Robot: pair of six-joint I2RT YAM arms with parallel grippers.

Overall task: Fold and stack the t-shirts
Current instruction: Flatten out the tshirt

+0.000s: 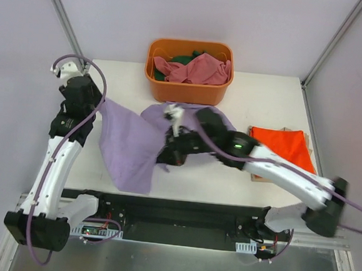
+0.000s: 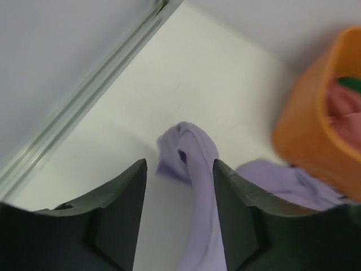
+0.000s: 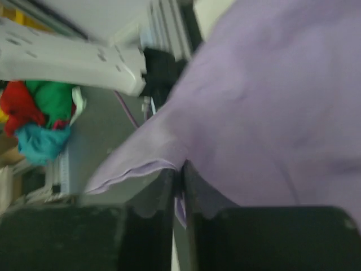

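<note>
The lavender t-shirt [image 1: 127,144] lies partly lifted at the table's centre-left. My right gripper [image 1: 165,157] is shut on its edge; in the right wrist view the fingertips [image 3: 179,175] pinch the lavender cloth [image 3: 271,113], which drapes over them. My left gripper [image 1: 99,104] is at the shirt's far left corner. In the left wrist view its jaws [image 2: 179,169] stand open, with a fold of lavender cloth [image 2: 194,152] running between them, close to the right finger. A folded orange-red t-shirt [image 1: 283,147] lies at the right. A dusty pink shirt [image 1: 195,69] and a dark green one [image 1: 188,56] lie in the tub.
The rigid orange tub [image 1: 187,91] stands at the table's back centre and shows at the right of the left wrist view [image 2: 307,141]. Grey frame posts rise at both back corners. The arm bases sit along the near edge.
</note>
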